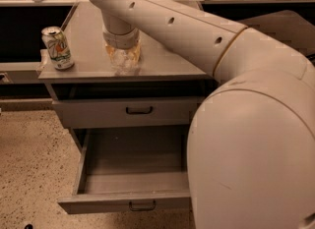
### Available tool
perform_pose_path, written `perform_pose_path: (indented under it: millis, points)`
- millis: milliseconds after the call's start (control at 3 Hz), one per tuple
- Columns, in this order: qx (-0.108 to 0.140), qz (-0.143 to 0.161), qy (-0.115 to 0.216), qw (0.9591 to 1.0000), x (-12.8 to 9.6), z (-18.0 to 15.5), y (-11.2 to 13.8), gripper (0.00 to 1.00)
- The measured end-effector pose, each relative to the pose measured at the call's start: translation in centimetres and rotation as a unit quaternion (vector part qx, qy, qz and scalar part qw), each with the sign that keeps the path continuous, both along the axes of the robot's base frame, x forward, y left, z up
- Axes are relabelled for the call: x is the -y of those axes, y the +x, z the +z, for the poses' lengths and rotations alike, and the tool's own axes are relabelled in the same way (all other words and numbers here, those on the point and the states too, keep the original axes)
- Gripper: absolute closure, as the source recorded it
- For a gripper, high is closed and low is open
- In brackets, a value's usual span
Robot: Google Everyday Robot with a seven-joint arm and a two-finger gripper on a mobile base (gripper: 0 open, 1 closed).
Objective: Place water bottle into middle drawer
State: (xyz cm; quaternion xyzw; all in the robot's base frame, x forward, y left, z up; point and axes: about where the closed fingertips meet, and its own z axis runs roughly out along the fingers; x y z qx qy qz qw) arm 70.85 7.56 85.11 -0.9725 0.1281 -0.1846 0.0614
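The jaws look closed on a small clear water bottle (126, 66), pinching it from above. The gripper (123, 55) sits low over the front part of a grey cabinet top (88, 53), with the bottle at or just above that surface. A soda can (58, 47) stands well apart to the left. Below, the upper drawer (98, 112) is shut and the middle drawer (98, 204) is pulled open. The thin plastic could buckle and slip from the hold, or the bottle could clip the cabinet edge while descending.
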Motion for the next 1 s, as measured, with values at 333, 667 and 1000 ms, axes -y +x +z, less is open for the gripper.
perform_pose_path:
  millis: [333, 667, 1000]
  points:
    - [0.0, -0.016, 0.009, 0.9998, -0.08, -0.11, 0.19, 0.94]
    - [0.0, -0.016, 0.009, 0.9998, -0.08, -0.11, 0.19, 1.0]
    - [-0.037, -0.048, 0.04, 0.9974, 0.84, -0.24, -0.26, 1.0]
